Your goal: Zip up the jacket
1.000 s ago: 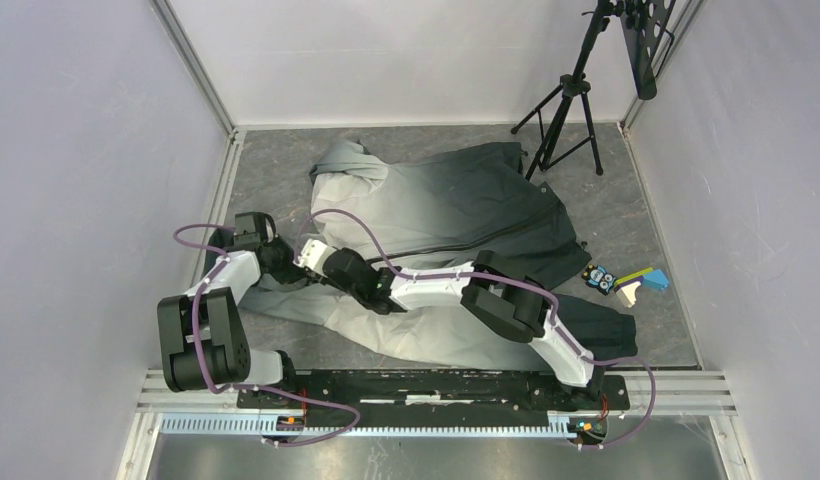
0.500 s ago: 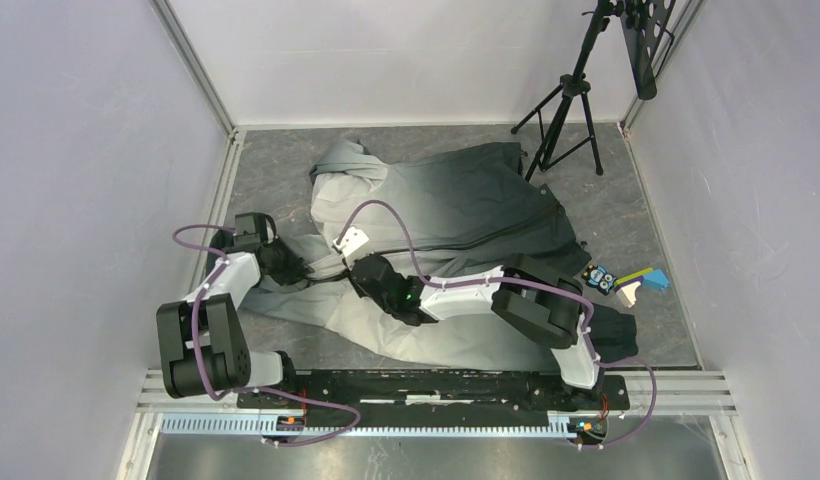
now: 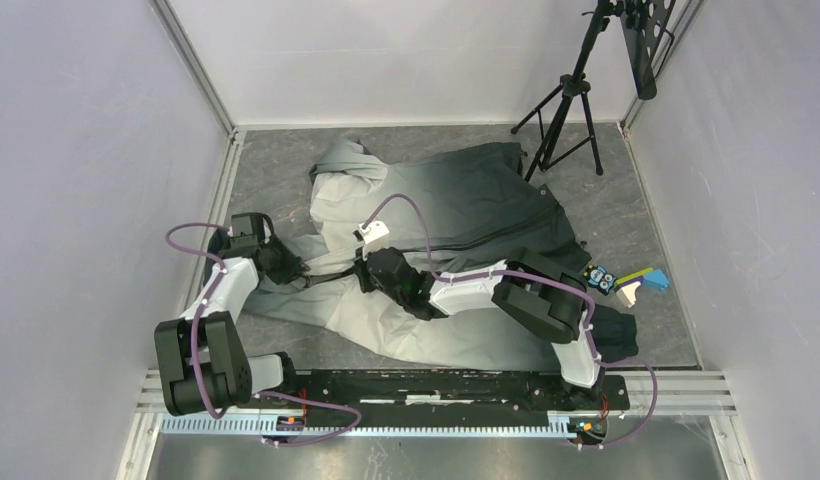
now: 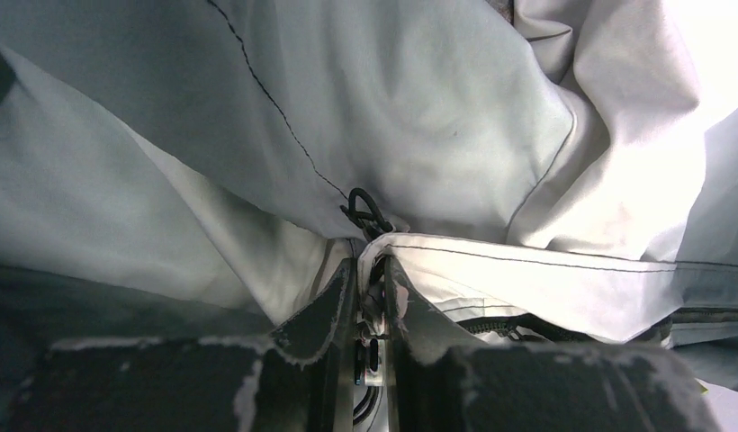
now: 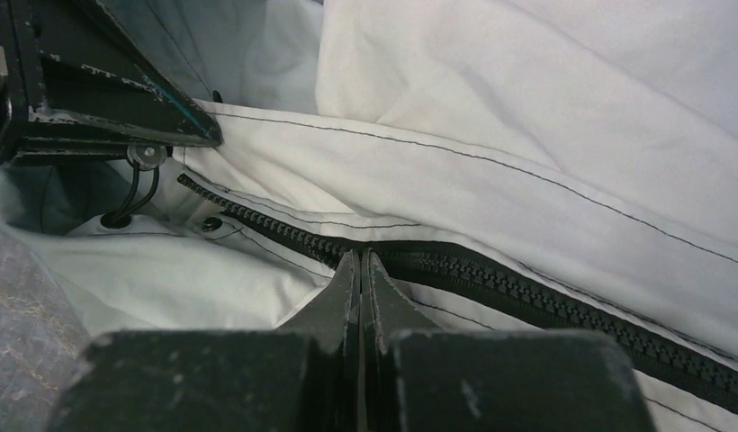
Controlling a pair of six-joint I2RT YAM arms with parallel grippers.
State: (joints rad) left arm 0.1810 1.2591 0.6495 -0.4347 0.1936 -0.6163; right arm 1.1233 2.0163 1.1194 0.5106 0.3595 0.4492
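Note:
The jacket (image 3: 456,200) lies spread on the table, light grey at the left and dark at the right, with its black zipper (image 3: 486,238) running across it. My left gripper (image 3: 291,268) is shut on the pale hem edge at the zipper's left end; the fabric sits pinched between its fingers in the left wrist view (image 4: 370,265), below a black cord loop (image 4: 365,211). My right gripper (image 3: 364,272) is shut at the zipper (image 5: 527,292). Its fingertips (image 5: 360,255) meet where the teeth join, and the slider is hidden between them. The left gripper (image 5: 104,90) shows at upper left of the right wrist view.
A black tripod (image 3: 571,100) stands at the back right. A small patterned block (image 3: 599,278) and blue, white and yellow pieces (image 3: 641,283) lie at the right edge. Walls close in on the left, back and right. Purple cables loop over both arms.
My right gripper has closed on the zipper and turned, staying at about the same spot. The left arm has shifted slightly left, still holding the hem.

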